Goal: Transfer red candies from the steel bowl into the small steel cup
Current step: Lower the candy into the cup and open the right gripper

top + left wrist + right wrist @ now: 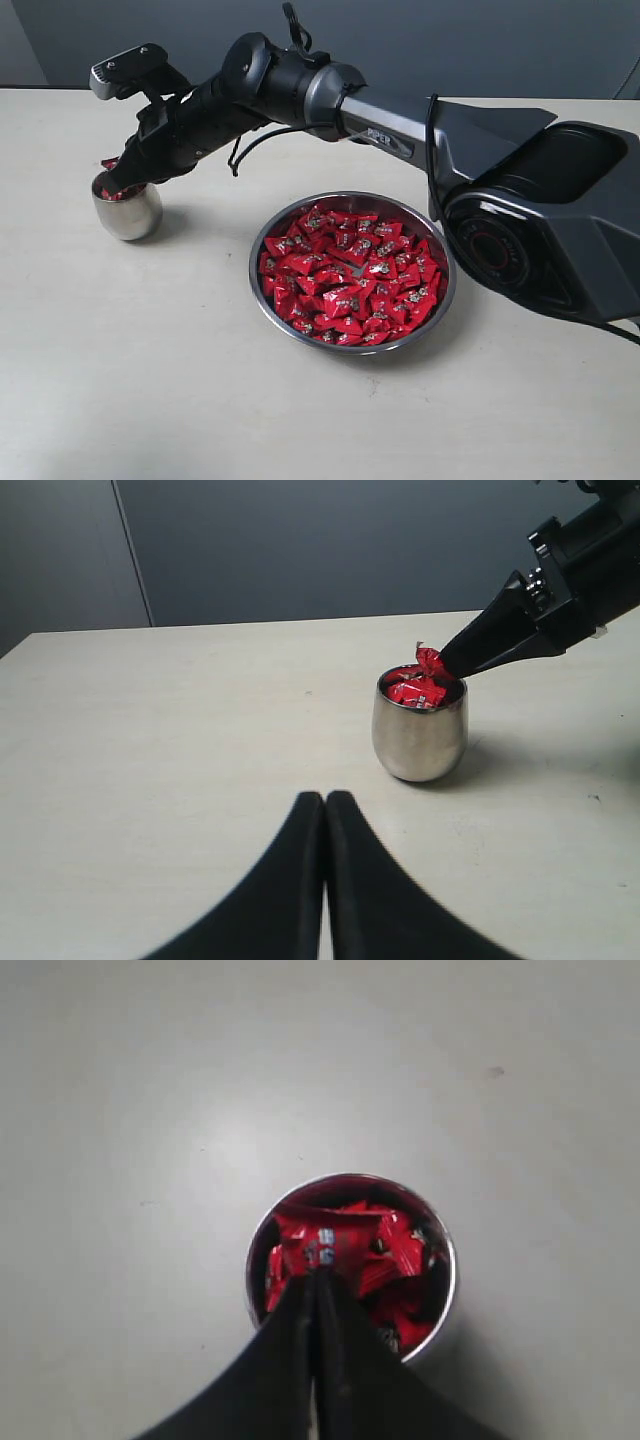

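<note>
The steel bowl (254,287) sits mid-table, filled with red candies (350,275). The small steel cup (128,212) stands to its left and holds several red candies (412,691). My right gripper (108,184) reaches across from the right, its tips just over the cup's mouth. It is shut on a red candy (430,661) that sticks up above the rim. Looking straight down, the right wrist view shows that gripper (318,1273) over the cup (452,1265) with the candy (322,1243) at its tips. My left gripper (325,798) is shut and empty, raised over the table short of the cup (420,742).
The right arm's base (540,220) stands at the table's right side, and its long link (380,120) crosses behind the bowl. A grey wall (330,550) stands behind the table's far edge.
</note>
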